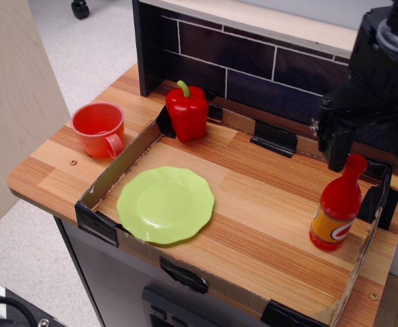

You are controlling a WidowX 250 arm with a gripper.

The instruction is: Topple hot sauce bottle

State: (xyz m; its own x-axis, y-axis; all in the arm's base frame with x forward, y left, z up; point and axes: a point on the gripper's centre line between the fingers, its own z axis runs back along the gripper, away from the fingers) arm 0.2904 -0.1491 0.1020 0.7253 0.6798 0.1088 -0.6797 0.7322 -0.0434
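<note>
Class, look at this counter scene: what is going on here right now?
A robot arm's black gripper hangs just above and behind the cap of the hot sauce bottle, which stands upright at the right end of the wooden counter. Nothing is gripped yet. A green plate, a red bell pepper and a red cup sit untouched.

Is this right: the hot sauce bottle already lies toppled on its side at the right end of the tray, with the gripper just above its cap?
Not quite. The observation.image view shows the hot sauce bottle standing upright, not toppled. The rest holds: it is at the right end of the tray, with the gripper just above its cap.
</note>
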